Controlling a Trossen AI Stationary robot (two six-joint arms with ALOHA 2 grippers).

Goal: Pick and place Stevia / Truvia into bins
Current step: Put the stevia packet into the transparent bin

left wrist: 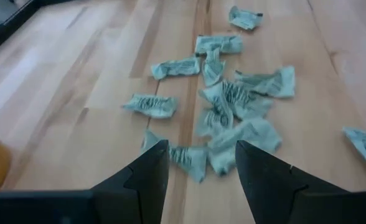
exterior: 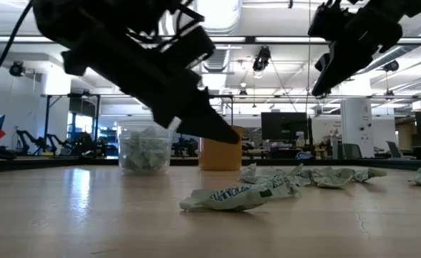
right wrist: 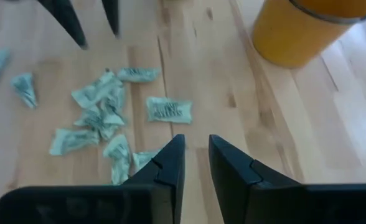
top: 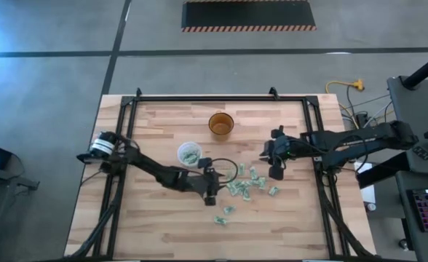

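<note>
The left gripper [top: 211, 195] hung low over the pale wood-plank table [top: 156, 225], fingers spread w/ nothing between them. In the left wrist view its two dark fingertips [left wrist: 152, 163] stood apart, the nearest of the small flat pale green-and-white paper sachets [left wrist: 229, 106] lying just ahead of the tips & partly between them. Rest of that pile spread further ahead of the pincer; one sachet [left wrist: 150, 104] sat apart to one side, another [left wrist: 245, 18] well beyond the heap.

High view: sachet scatter [top: 249, 183] lay betw. the two grippers, just beside the left one; a couple of strays [top: 223, 215] lay toward the table's near edge, close to the left gripper. Small round translucent whitish plastic cup [top: 189, 153] stood behind the left gripper, near its forearm, w/ several sachets already inside; low view showed the cup [exterior: 144, 149] upright & part-filled. Amber-brown round cup [top: 220, 124] stood further back, well apart from both pincers, upright.

Right gripper [top: 274, 164] hovered above the table at the far side of the pile from the left one. Its fingers [right wrist: 170, 163] were a little apart w/ a narrow gap, holding nothing; sachets [right wrist: 168, 109] lay ahead of it, amber cup off to one side.
</note>
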